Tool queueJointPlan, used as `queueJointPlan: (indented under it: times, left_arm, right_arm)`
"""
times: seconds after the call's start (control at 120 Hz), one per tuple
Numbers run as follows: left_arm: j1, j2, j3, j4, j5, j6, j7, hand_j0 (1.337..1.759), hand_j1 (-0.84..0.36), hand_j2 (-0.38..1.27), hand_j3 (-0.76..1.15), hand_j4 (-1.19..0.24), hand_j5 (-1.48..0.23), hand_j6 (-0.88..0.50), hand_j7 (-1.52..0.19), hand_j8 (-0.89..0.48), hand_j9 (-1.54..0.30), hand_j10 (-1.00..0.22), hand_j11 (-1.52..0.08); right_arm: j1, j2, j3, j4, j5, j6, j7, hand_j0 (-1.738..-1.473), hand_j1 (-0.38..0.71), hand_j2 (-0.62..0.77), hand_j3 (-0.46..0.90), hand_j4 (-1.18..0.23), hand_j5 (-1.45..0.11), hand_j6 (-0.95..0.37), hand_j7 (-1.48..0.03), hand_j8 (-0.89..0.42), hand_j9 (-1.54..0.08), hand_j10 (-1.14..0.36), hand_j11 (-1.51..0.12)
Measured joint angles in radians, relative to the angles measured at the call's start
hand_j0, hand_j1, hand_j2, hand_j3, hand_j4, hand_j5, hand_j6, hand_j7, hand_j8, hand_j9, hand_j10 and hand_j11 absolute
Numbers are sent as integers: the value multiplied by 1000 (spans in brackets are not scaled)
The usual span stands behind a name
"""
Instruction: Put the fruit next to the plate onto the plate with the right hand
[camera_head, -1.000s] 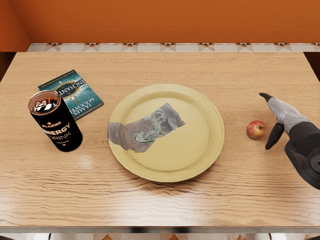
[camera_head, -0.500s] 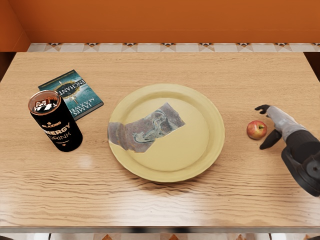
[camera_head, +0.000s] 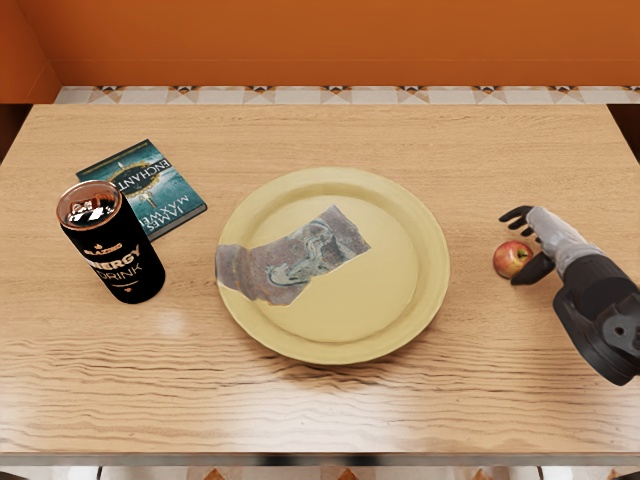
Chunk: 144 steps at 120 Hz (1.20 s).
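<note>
The apple (camera_head: 511, 258) is small, round and red. It sits on the counter (camera_head: 400, 400), just to the right of the plate (camera_head: 438, 255), with a thin strip of bare wood between them. It is not on the plate. It is about as wide as it is tall, so it has no long side and does not point any way. It is too small to show which way the stem faces.

The right hand (camera_head: 545, 236) is right beside the apple, on its right side. The arm comes in from the right edge, low in the picture, and reaches up and to the left. The dark fingers (camera_head: 516, 215) fan out just above the apple, and the thumb (camera_head: 534, 268) sticks out lower down at its right side. The hand is spread apart, not closed on the apple — it cups around the fruit from the right. I cannot tell if any finger is touching it.

The plate is big, round and yellow, in the middle of the counter. A grey patch with a swirly pattern (camera_head: 290, 255) lies flat on its left half and hangs a little over the left rim.

Well to the left stands a black drink can (camera_head: 110, 240), upright — and behind it lies a blue book (camera_head: 142, 187), flat and turned at a slant.
</note>
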Motion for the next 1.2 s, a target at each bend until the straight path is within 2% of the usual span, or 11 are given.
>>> queueJointPlan:
  times: [0.208, 0.458, 0.75, 1.008, 1.2]
  left_arm:
    - [8, 0, -1, 1, 0, 0, 0, 1658, 327, 4, 0, -20, -25, -20, -24, -20, -24, -19, -24]
    - [14, 0, -2, 1, 0, 0, 0, 1658, 327, 4, 0, -20, -25, -20, -25, -20, -25, -19, -24]
    - [23, 0, -2, 2, 0, 0, 0, 1658, 327, 4, 0, -20, -25, -20, -25, -20, -25, -19, -24]
    - [30, 0, -2, 2, 0, 0, 0, 1658, 327, 4, 0, -20, -25, -20, -25, -20, -25, -19, -24]
    - [30, 0, -2, 2, 0, 0, 0, 1658, 327, 4, 0, -20, -25, -20, -24, -20, -24, -19, -24]
  right_arm:
    - [-5, 1, 0, 5, -9, -1, 0, -1658, 99, -48, 0, -389, -506, -392, -503, -391, -504, -390, -503]
    - [-9, 1, 0, 12, -11, -1, 0, -1657, 209, -53, -1, -484, -631, -493, -628, -472, -630, -485, -629]
    - [-11, 2, 0, 14, -19, 0, 0, -1655, 239, 108, 0, -588, -760, -479, -760, -464, -766, -584, -766]
    - [-11, 2, 0, 22, -20, 1, 1, -1654, 258, 198, 0, -655, -859, -451, -853, -443, -871, -648, -873]
    - [-11, 1, 0, 27, -19, 2, 1, -1653, 236, 162, 0, -674, -928, -433, -907, -422, -937, -681, -940]
